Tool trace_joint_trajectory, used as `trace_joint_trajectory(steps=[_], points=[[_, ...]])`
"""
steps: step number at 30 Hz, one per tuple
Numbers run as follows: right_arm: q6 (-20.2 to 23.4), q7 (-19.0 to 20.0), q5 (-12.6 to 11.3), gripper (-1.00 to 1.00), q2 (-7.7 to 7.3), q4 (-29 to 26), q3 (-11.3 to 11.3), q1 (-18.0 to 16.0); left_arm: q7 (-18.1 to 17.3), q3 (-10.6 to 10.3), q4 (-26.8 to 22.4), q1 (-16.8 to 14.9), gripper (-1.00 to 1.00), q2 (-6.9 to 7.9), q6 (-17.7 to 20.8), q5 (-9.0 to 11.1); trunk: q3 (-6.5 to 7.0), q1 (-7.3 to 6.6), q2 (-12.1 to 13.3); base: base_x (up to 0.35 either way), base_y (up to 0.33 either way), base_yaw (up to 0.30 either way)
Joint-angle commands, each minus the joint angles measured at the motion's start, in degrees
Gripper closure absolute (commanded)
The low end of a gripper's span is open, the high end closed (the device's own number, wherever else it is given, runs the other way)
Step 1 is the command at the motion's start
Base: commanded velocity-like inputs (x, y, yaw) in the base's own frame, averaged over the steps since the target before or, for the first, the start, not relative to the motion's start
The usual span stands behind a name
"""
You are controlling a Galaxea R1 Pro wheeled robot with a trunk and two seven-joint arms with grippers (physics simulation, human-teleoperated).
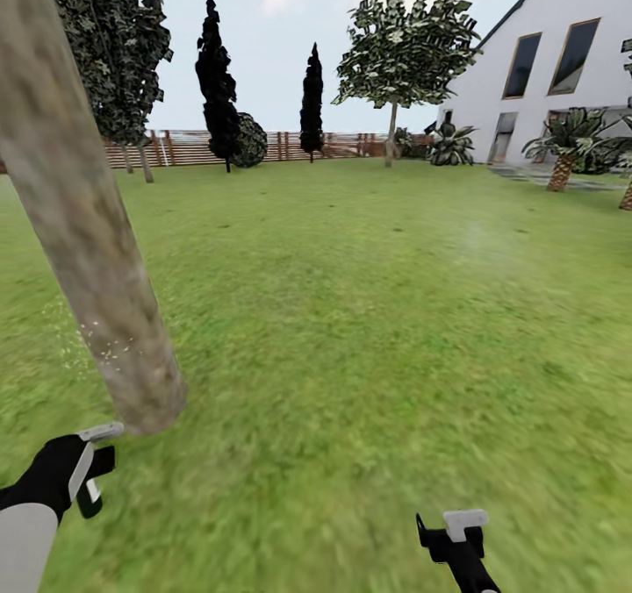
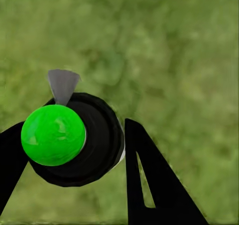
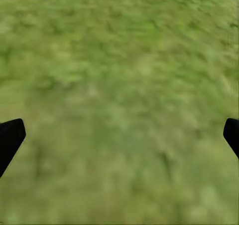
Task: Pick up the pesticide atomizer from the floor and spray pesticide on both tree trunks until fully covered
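A thick grey-brown tree trunk (image 1: 83, 225) rises close at the left of the head view, slanting across the picture. Faint white specks of pesticide (image 1: 107, 347) dot its lower part and the air just left of it. My left gripper (image 1: 88, 475) sits low beside the trunk's base, shut on the pesticide atomizer (image 1: 101, 432). In the left wrist view the atomizer (image 2: 74, 140) shows a black round body, a green cap and a grey nozzle between the fingers (image 2: 149, 185). A second leafy tree (image 1: 404, 45) stands far off by the fence. My right gripper (image 1: 452, 527) hangs open over grass.
Grass lawn (image 1: 369, 312) spreads ahead. Dark cypress-like trees (image 1: 217, 84) and a slatted wooden fence (image 1: 342, 144) line the back. A white house (image 1: 562, 67) and short palms (image 1: 562, 150) stand at the right. Another leafy tree (image 1: 118, 40) is behind the near trunk.
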Motion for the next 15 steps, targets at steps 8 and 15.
trace_joint_trajectory(steps=[8,15], points=[[-0.1,-0.4,0.6,-1.0,0.02,0.0,0.0,0.0,0.1,-0.7,0.9,0.7,1.0,-0.02,0.1,-0.6,-0.05,-0.01,0.0,0.137,-0.087,0.104],[-0.1,-0.4,0.6,-1.0,0.02,0.0,0.0,0.0,3.2,-0.4,0.4,2.7,1.0,0.42,0.1,-0.6,-0.05,-0.01,0.0,0.239,-0.163,0.001]])
